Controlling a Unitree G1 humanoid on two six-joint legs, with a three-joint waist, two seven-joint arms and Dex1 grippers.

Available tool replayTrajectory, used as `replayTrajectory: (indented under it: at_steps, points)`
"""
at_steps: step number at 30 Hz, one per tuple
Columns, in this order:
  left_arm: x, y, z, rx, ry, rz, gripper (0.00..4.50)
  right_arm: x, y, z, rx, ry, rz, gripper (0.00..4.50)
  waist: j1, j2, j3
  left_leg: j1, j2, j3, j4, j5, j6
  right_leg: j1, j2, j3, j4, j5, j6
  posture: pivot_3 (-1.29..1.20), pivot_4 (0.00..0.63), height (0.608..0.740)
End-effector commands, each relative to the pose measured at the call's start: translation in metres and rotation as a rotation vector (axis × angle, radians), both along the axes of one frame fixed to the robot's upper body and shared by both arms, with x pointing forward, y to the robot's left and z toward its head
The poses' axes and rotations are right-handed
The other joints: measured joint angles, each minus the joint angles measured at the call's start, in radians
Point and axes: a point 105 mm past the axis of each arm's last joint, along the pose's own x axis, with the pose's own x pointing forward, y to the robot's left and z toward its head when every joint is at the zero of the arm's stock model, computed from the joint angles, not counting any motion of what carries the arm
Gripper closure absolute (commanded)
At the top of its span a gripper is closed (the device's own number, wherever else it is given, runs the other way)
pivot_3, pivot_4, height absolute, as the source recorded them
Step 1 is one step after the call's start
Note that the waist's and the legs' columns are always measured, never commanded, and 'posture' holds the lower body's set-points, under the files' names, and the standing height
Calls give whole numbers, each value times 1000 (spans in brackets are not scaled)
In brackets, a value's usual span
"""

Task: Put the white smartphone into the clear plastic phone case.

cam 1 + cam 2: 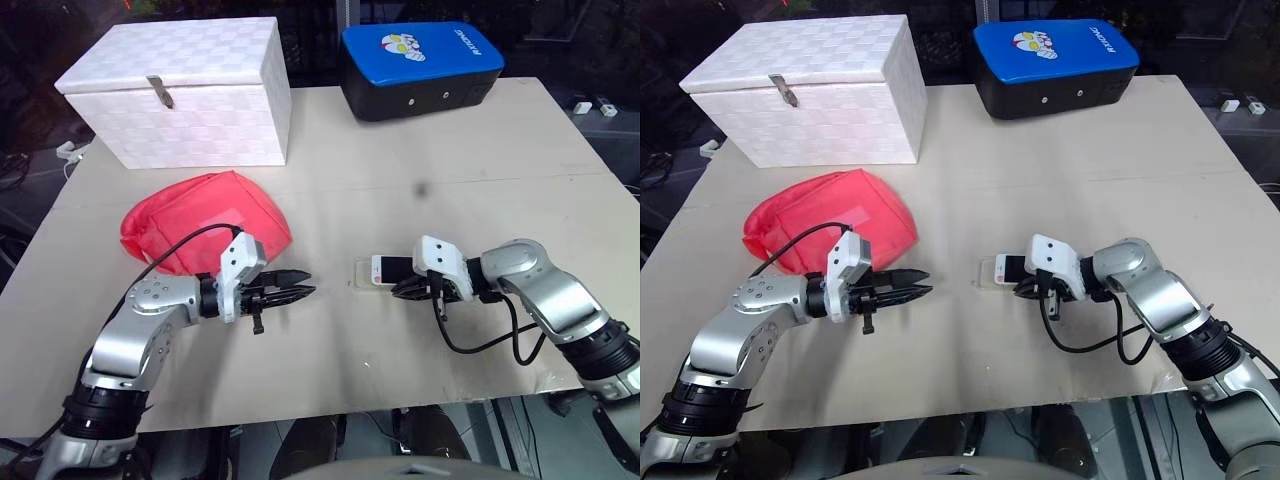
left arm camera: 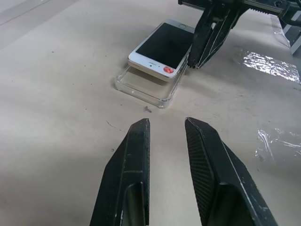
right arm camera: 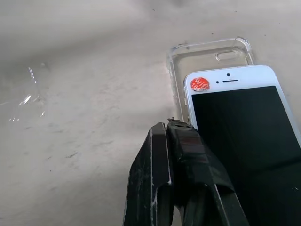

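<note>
Beige rectangular tabletop (image 1: 420, 130) across most of the head view. White woven lidded box (image 1: 180, 95) with metal clasp at upper left; blue-topped black padded case (image 1: 420, 65) with cartoon print at upper centre. Red fabric pouch (image 1: 205, 230), crumpled, left of centre, just below the box.

Left gripper (image 1: 300, 293) at lower left of centre, black fingers (image 2: 131, 174) slightly apart, empty, aimed toward the phone, well short of it. Right gripper (image 1: 400, 290) at right of centre, fingers pressed together, tips against the long edge of the phone, nothing clamped between them.

Slim white smartphone (image 2: 162, 47) with black screen and orange round sticker, centre of table, lying partly over the case, one end overhanging, not seated. Clear thin plastic phone case (image 2: 141, 87), open side up, flat on the table beneath it.
</note>
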Motion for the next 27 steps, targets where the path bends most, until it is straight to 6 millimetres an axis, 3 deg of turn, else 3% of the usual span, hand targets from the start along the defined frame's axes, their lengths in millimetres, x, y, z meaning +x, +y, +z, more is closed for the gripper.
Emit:
replayTrajectory:
  at_steps: [1,3,6,9,16,20,27]
  points:
    - [-2,-2,7,-15,-40,-14,3326,0,11,38,116,-62,33,4500,-2,0,0,0,0,0,0,0,0,0,0,0,0,0,0,0,150,740]
    - [-2,-2,6,-19,-38,-14,3326,5,15,46,145,-84,20,4500,-4,0,0,0,0,0,0,0,0,0,0,1,0,0,0,0,150,740]
    - [-3,-1,4,-21,-37,-13,3326,30,17,52,147,-158,-75,4500,-4,0,0,1,0,1,0,0,0,0,0,1,0,0,0,0,150,740]
    - [-4,0,1,-22,-36,-13,3326,51,13,40,65,-209,-140,4500,0,0,0,0,0,1,0,0,0,0,0,1,0,0,0,0,150,740]
    - [-6,2,-4,-26,-34,-6,3326,35,20,16,-5,-132,-30,4500,-5,0,0,0,0,1,0,0,0,-1,0,1,0,0,0,0,150,740]
    - [-8,3,-7,-27,-32,-1,3326,33,22,11,-8,-124,-38,4500,-5,0,0,0,0,1,0,0,0,-1,0,1,0,0,0,0,150,740]
    - [-6,1,-9,-33,-34,0,3326,30,15,-18,-105,-75,-45,4500,-2,0,0,0,0,1,0,0,0,-1,0,1,0,0,0,0,150,740]
